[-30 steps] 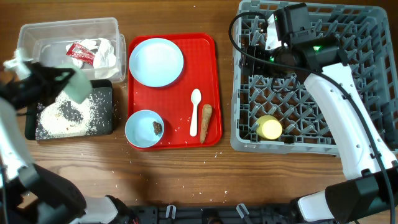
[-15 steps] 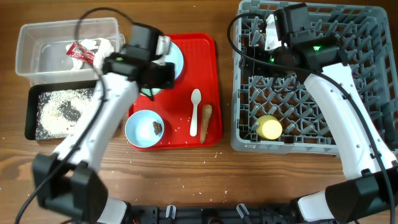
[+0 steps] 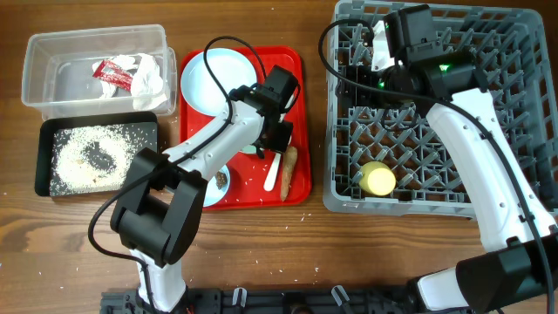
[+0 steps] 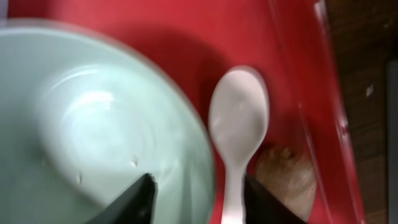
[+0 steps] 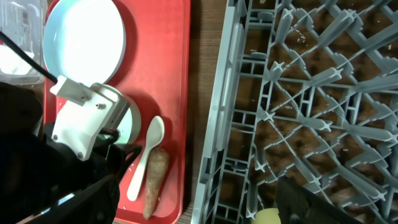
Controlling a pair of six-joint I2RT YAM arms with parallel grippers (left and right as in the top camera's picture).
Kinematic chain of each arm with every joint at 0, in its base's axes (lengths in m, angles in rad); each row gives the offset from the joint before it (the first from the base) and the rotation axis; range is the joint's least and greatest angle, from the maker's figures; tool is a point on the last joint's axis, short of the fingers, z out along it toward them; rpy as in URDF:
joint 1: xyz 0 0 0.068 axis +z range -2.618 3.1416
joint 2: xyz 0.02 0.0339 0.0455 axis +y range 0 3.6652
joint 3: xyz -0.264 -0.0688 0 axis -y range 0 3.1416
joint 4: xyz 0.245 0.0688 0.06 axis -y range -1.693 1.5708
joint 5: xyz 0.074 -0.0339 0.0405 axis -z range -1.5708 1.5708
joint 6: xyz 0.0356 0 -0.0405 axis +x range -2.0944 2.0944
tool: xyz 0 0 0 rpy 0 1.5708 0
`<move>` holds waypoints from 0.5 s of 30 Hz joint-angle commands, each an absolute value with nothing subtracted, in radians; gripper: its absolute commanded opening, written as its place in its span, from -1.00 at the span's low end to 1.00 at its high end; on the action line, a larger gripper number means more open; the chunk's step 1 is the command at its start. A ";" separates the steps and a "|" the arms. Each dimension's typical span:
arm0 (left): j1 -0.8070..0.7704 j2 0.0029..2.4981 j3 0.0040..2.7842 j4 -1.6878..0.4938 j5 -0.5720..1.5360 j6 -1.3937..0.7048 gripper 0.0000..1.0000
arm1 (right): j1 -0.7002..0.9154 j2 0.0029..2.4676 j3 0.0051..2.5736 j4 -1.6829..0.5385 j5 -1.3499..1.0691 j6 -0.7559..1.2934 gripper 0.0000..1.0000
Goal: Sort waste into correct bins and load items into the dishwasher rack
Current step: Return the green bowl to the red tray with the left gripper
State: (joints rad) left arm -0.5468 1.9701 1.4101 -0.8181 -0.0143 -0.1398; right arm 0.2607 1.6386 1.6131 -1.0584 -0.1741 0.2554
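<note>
My left gripper (image 3: pixel 272 139) is low over the red tray (image 3: pixel 288 65). Its open jaws (image 4: pixel 199 199) straddle the rim of the pale green bowl (image 4: pixel 93 124). The white spoon (image 4: pixel 239 118) and brown root piece (image 4: pixel 286 180) lie just right of the bowl. The pale blue plate (image 3: pixel 202 78) is behind them. The pale blue bowl (image 3: pixel 215 192) holds the dark lump (image 3: pixel 221 179). The clear tub (image 3: pixel 52 48) holds the sauce packet (image 3: pixel 113 74) and tissue (image 3: pixel 148 74). The black tray (image 3: pixel 42 161) holds rice (image 3: pixel 74 161). My right gripper (image 3: pixel 381 70) is open and empty over the rack (image 3: pixel 523 52), where the yellow cup (image 3: pixel 378 179) sits.
The spoon (image 3: pixel 272 174) and root (image 3: pixel 289 170) lie near the red tray's right rim, close to the rack's left wall (image 5: pixel 214 124). My left arm crosses the tray and hides most of the blue bowl. Loose rice grains lie on the wooden table.
My left arm swung right from above the black tray, past the tub, down to the red tray beside the spoon, with the green bowl. The right arm has not moved.
</note>
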 commanded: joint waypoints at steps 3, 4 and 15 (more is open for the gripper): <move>-0.512 1.864 1.496 -0.991 -0.077 -0.476 0.22 | 0.260 1.655 1.628 -1.061 -0.153 0.235 0.64; -0.512 1.845 1.496 -1.016 -0.077 -0.496 0.23 | 0.260 1.655 1.628 -1.063 -0.153 0.235 0.64; -0.512 1.814 1.325 -1.162 -0.155 -0.612 0.00 | 0.260 1.655 1.628 -1.063 -0.153 0.234 0.63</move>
State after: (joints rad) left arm -0.5125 1.8168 1.3956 -1.1889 -0.1234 -0.5674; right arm 0.2607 1.6386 1.6131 -1.0615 -0.1738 0.2554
